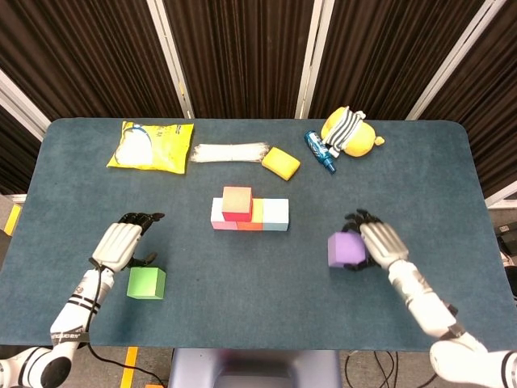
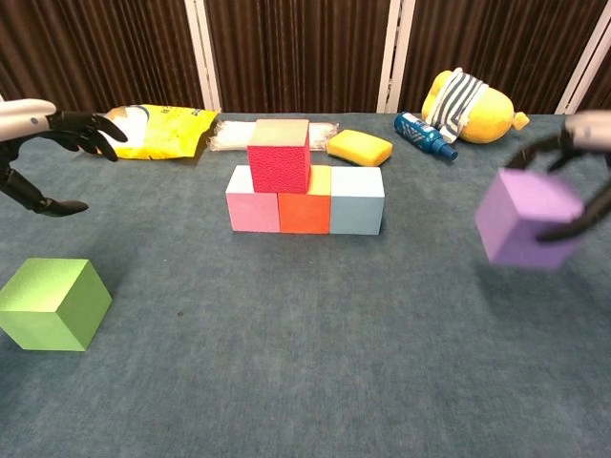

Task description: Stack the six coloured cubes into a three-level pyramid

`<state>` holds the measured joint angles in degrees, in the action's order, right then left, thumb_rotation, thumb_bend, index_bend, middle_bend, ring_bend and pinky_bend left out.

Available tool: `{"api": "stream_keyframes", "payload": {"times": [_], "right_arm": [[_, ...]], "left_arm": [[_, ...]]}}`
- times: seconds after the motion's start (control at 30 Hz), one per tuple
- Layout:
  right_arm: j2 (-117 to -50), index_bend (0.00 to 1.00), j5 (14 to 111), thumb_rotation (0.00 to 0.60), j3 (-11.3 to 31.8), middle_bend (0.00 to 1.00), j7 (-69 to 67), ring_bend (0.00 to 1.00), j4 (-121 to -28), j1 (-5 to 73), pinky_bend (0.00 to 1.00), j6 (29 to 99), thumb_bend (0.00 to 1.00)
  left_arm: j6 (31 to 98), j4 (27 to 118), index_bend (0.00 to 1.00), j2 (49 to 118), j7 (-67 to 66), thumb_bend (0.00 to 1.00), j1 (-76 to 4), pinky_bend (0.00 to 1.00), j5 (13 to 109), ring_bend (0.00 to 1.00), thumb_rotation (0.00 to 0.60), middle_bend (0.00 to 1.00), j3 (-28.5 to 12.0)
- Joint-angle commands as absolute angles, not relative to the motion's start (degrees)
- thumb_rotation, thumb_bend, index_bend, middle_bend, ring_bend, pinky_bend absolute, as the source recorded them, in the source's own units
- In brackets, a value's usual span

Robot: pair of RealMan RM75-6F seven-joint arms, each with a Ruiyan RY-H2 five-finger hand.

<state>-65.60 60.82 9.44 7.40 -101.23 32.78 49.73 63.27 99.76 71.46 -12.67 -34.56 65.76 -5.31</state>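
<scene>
Purple cube (image 2: 528,219) grasped by the right hand (image 1: 380,244) and held clear of the table (image 1: 242,283), right of the stack.

A base row of pink cube (image 2: 252,210), orange cube (image 2: 305,212) and light blue cube (image 2: 356,200) is seen at the table's middle, with a red cube (image 2: 279,156) set on the pink and orange ones. The green cube (image 1: 146,283) is left on the cloth just beside the left hand (image 1: 118,245), whose fingers are spread and grasp nothing. Along the far edge are laid a yellow bag (image 1: 151,145), a white bundle (image 1: 230,152), a yellow sponge (image 1: 280,162), a blue bottle (image 1: 317,150) and a plush toy (image 1: 350,133), all well apart from the stack. Nothing is placed between the held cube and the stack.
</scene>
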Motion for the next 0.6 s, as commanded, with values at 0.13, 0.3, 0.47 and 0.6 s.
{"api": "stream_keyframes", "payload": {"times": [0.13, 0.3, 0.47, 0.6], "right_arm": [[-60.51, 0.49, 55.52, 0.6, 17.41, 0.25, 0.92, 0.12, -97.81, 42.98, 0.25, 36.59, 0.23], [-62.25, 0.49, 51.62, 0.6, 18.72, 0.25, 1.13, 0.12, -91.93, 50.25, 0.24, 30.09, 0.23], [-65.2, 0.49, 48.23, 0.6, 18.0, 0.24, 1.85, 0.11, -85.68, 56.73, 0.21, 25.37, 0.23], [-67.99, 0.48, 46.47, 0.6, 16.65, 0.24, 2.3, 0.11, -81.63, 60.54, 0.2, 23.35, 0.23]], "left_arm": [[66.7, 96.85, 0.17, 74.79, -16.04, 0.3, -33.76, 0.17, 67.02, 0.18, 0.6, 0.22, -5.78], [67.21, 96.54, 0.17, 75.38, -14.67, 0.3, -33.28, 0.16, 67.67, 0.18, 0.6, 0.22, -6.53], [67.51, 96.53, 0.17, 75.44, -13.19, 0.31, -32.86, 0.16, 68.38, 0.18, 0.6, 0.22, -7.26], [67.54, 96.88, 0.17, 75.21, -12.14, 0.3, -32.45, 0.16, 68.69, 0.18, 0.6, 0.22, -7.58]]}}
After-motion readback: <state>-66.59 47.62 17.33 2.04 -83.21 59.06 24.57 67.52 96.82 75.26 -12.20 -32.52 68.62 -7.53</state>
